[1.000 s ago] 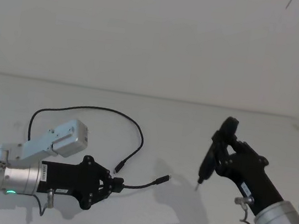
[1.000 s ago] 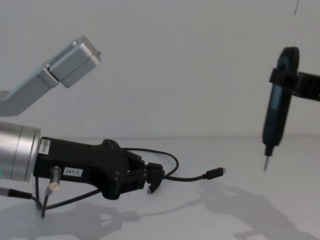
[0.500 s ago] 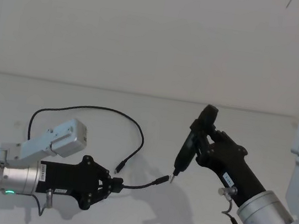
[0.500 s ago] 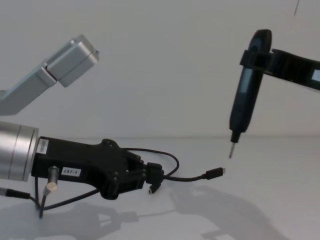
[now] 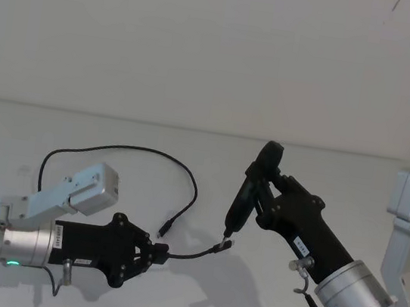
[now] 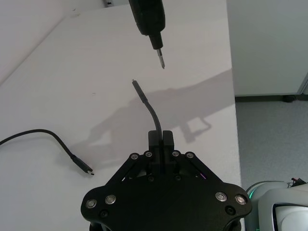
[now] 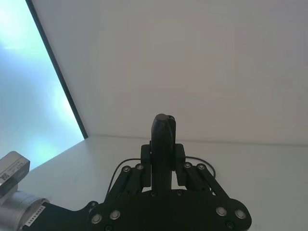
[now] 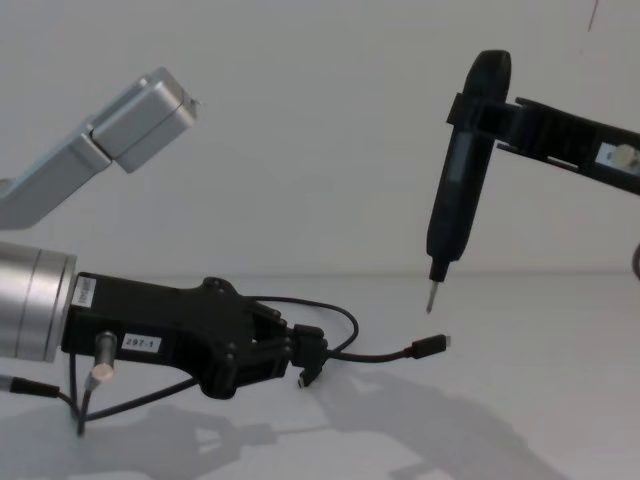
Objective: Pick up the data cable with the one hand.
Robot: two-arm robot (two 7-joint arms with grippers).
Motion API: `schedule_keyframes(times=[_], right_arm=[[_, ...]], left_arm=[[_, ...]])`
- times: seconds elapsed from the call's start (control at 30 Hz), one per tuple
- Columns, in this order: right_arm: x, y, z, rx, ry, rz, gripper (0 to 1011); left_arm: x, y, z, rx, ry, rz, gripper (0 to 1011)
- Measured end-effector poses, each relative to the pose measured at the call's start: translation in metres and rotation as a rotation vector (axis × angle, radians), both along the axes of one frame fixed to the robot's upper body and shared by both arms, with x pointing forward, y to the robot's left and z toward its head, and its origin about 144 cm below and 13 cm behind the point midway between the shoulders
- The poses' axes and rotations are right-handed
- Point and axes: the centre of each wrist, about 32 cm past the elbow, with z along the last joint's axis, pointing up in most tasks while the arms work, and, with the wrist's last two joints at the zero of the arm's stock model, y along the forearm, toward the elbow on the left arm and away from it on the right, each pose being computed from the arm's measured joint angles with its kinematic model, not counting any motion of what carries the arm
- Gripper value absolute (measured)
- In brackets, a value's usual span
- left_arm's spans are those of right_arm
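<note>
— We start with a bare white table (image 5: pixel 354 182) running back to a pale wall (image 5: pixel 205 46). What do we make of the arms?

— Both reach in over it. On our left, the left gripper (image 5: pixel 164 252) lies low over the near part of the table, its silver wrist lit by a green ring light (image 5: pixel 14 263). Its fingers are pressed together on the data cable (image 5: pixel 144 150), pinching it a little way back from one end.

— And the right gripper (image 5: pixel 262 183)?

— We see it higher, right of centre. It is clamped around a pen-shaped tool (image 5: pixel 247 197) that hangs point-down and slightly tilted.

— Where does the cable run?

— From the pinch a short stub sticks out to the right, clear of the table (the chest view shows its shadow underneath). It ends in the held-end plug (image 8: pixel 432 345). Behind the fingers we cannot follow it against the black gripper. Farther back it sweeps in a wide loop across the table. Then it comes round to the loose plug (image 5: pixel 165 230), which lies on the table just beside the fingers.

— How close is the tool?

— Its metal tip (image 8: pixel 430 298) hovers just above the held-end plug. In the left wrist view we see a small gap between them.
</note>
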Motion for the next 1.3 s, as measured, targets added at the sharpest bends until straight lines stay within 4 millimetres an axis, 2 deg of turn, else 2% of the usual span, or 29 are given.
schedule_keyframes(times=[0.6,1.3], right_arm=[[0.026,-0.006,-0.023,-0.027,-0.06,-0.005,279],[0.039,-0.017,-0.047,-0.077,-0.082,-0.024,279]], left_arm=[[0.0,0.0,0.0,0.0,0.0,0.0,40],[0.0,0.0,0.0,0.0,0.0,0.0,40]])
